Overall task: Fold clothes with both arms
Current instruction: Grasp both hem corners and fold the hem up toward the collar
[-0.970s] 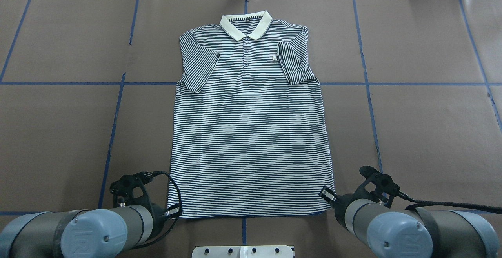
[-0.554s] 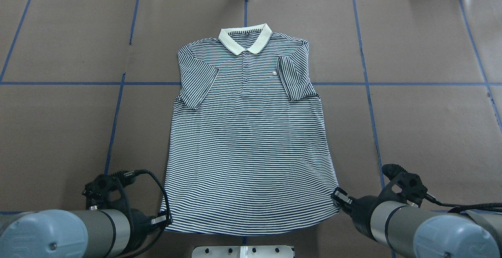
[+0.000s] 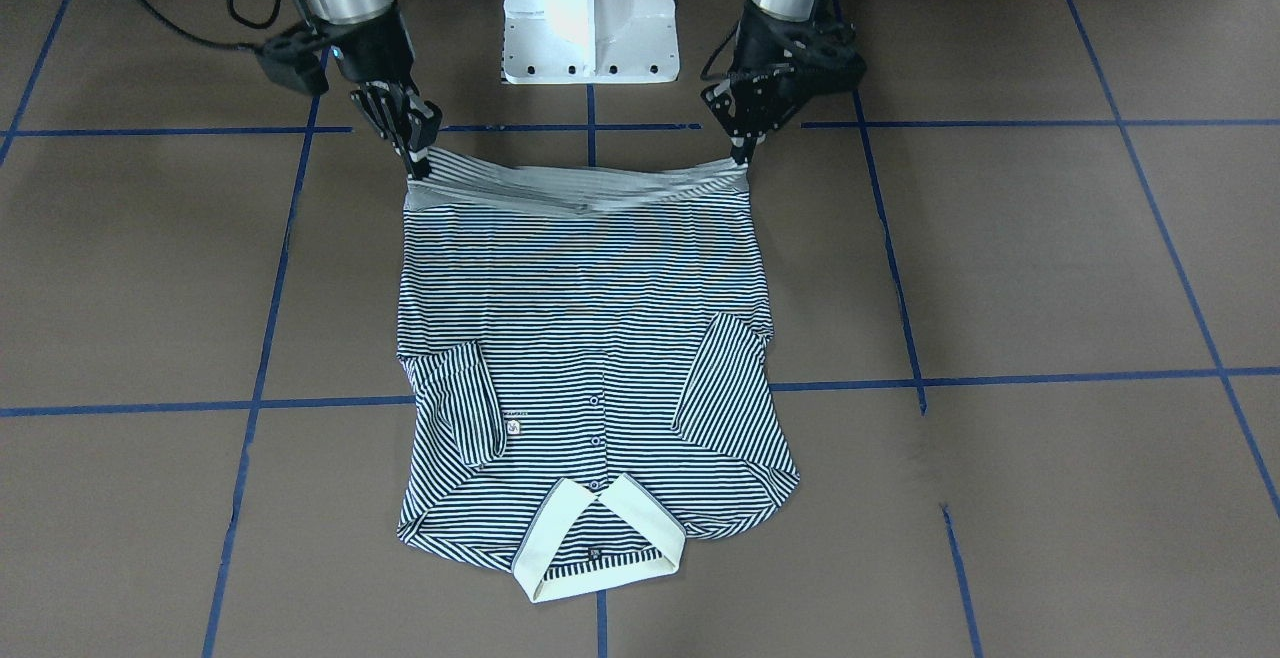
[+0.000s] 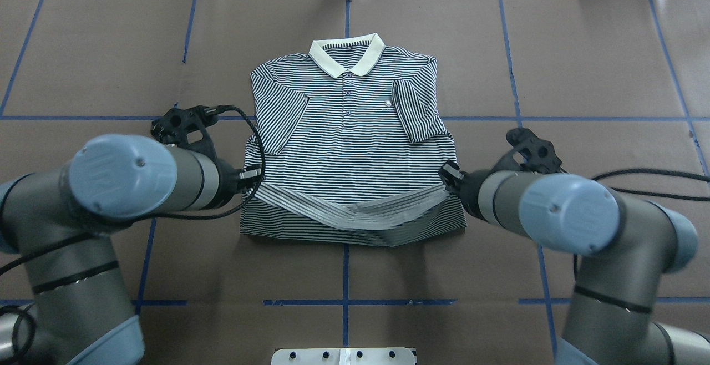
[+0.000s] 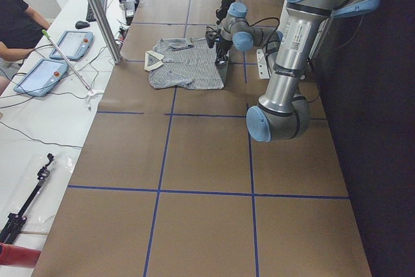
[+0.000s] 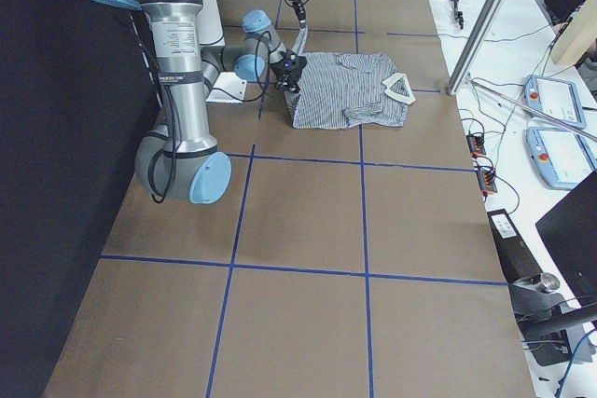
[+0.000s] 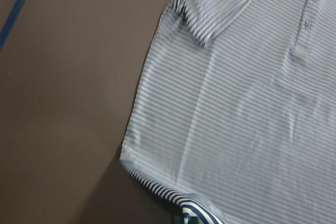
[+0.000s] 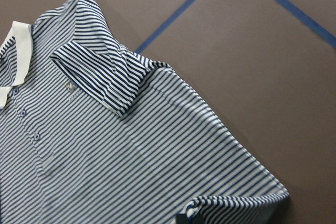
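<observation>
— On the brown paper-covered table (image 4: 582, 160), in the middle of the blue tape lines (image 4: 554, 118), your polo shirt (image 4: 349, 132) lies front up. Its collar (image 4: 346, 57) is at the end away from the robot.

— Sleeves?

— Both sleeves (image 4: 280, 115) are folded in over the chest. The buttons (image 4: 348, 92) and chest patch (image 4: 389, 103) face up.

— What do you see at the grippers?

— Your left gripper (image 4: 256, 175) has its fingers pressed together on one hem corner. The right gripper (image 4: 450, 175) is pinching the other corner. Check the front-facing view: each pair of fingertips is clamped on striped cloth.

— Is the hem flat?

— No. The hem (image 4: 355, 212) is up off the table, strung between the two grippers. It sags in the middle and looks blurred. It hangs over the shirt's lower body, and there's a fold along the shirt's near edge.

— Upper half?

— Flat on the table, from the sleeves up to the collar.

— Wrist views?

— They show you striped cloth and brown table. A bunched hem corner sits at the bottom edge of each.
</observation>
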Robot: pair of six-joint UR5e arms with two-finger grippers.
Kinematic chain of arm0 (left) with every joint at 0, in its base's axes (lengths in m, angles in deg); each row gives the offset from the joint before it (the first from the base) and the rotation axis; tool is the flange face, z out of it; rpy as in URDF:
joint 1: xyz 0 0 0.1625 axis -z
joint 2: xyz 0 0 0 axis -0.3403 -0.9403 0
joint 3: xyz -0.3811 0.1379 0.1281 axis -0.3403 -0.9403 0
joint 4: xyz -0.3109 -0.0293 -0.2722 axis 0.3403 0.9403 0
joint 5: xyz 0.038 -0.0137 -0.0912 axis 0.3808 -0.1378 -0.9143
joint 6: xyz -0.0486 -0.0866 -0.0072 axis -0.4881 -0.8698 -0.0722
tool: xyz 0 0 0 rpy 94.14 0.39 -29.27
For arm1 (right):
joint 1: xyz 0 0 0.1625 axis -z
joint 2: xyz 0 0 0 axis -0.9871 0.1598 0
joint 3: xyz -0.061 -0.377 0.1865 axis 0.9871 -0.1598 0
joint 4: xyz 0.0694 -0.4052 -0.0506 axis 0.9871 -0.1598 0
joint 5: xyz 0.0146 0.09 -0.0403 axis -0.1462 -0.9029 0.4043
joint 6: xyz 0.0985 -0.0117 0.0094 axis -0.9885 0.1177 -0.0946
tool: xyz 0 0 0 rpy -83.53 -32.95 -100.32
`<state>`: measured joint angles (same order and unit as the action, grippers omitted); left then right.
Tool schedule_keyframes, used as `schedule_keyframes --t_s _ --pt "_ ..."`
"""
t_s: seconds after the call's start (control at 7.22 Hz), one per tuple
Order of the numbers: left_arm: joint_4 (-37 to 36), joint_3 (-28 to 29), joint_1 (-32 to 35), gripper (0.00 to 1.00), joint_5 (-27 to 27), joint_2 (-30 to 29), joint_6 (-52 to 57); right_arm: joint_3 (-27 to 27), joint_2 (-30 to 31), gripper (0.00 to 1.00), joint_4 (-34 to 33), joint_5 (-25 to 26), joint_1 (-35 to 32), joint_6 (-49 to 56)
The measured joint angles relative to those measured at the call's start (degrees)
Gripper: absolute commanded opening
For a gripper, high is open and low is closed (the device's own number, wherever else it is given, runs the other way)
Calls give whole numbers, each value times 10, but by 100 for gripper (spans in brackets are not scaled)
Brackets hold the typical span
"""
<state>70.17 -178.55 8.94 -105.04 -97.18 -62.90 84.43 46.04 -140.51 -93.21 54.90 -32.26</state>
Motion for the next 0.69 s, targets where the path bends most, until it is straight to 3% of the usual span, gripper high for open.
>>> schedule_keyframes --t_s 0.42,0.69 --pt "152 211 95 0 -4 -58 75 -245 -160 0 9 -63 -128 114" --pt "199 295 117 0 0 -90 81 -358 -218 0 44 -80 -167 154"
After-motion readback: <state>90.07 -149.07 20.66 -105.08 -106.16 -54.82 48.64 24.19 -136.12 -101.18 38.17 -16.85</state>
